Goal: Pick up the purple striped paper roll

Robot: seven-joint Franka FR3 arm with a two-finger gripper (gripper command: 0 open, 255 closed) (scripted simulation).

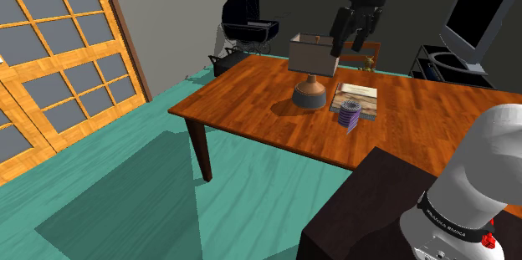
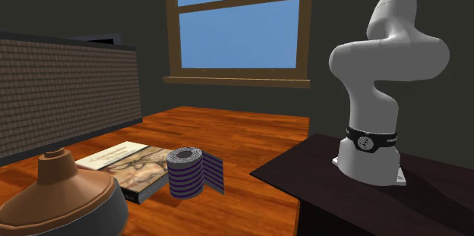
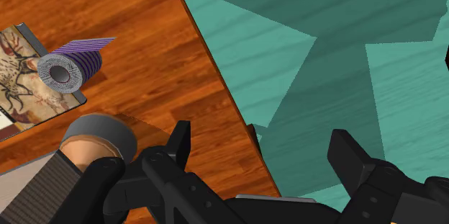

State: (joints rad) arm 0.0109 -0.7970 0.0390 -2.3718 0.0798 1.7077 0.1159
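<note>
The gripper point(image 3: 262, 140) sits closest to the wrist camera. Its fingers are spread wide with nothing between them, and it is poised high above the tabletop point(image 1: 251, 99), probably because no descent has begun. From the shoulder view's left, the lamp point(image 1: 309, 91) stands on its brown base and the book point(image 1: 358, 93) lies flat. The purple striped paper roll point(image 1: 350, 114) stands on end just beside the book's near edge, with a loose tail flaring out. Standing upright like that, it likely offers its sides to a grasp from above.

Paper roll point(image 1: 350, 114) open above, book point(image 1: 358, 95) seemingly touching, brown dome point(image 1: 311, 94) near
</note>
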